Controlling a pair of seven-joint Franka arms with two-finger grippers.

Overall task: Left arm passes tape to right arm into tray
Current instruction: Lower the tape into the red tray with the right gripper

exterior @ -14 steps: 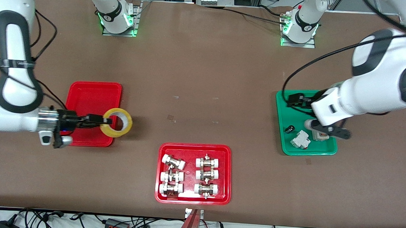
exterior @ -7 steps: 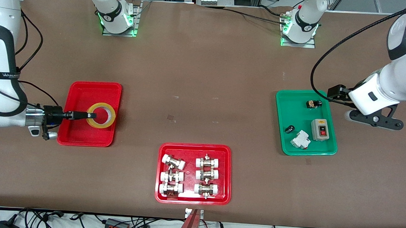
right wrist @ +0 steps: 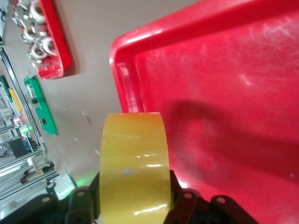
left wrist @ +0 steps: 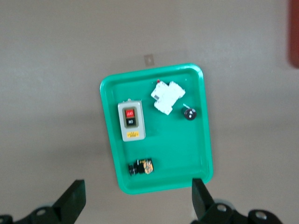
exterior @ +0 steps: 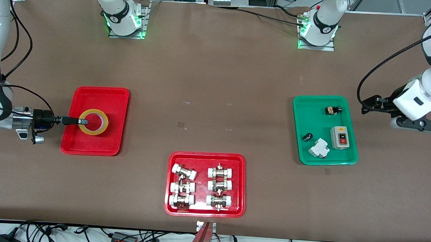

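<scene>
The tape (exterior: 105, 123), a yellow ring with a pale core, hangs flat and low over the middle of the plain red tray (exterior: 94, 95). My right gripper (exterior: 83, 121) reaches in from the right arm's end of the table and is shut on the ring's wall. In the right wrist view the tape (right wrist: 135, 154) fills the space between the black fingers of the right gripper (right wrist: 135, 198), with the tray (right wrist: 233, 93) and the tape's shadow under it. My left gripper (exterior: 418, 125) is open and holds nothing, beside the green tray (exterior: 301, 113). The left gripper (left wrist: 138, 205) shows wide-spread fingers.
The green tray (left wrist: 196, 140) holds a grey switch box (exterior: 339, 137), a white breaker (exterior: 319, 148) and two small dark parts. A second red tray (exterior: 169, 205) with white-capped metal fittings lies mid-table, nearer the front camera. The arm bases stand farthest from that camera.
My right gripper carried the tape from the tray's edge to over its middle and lower. My left arm pulled away from over the green tray toward its own end of the table.
</scene>
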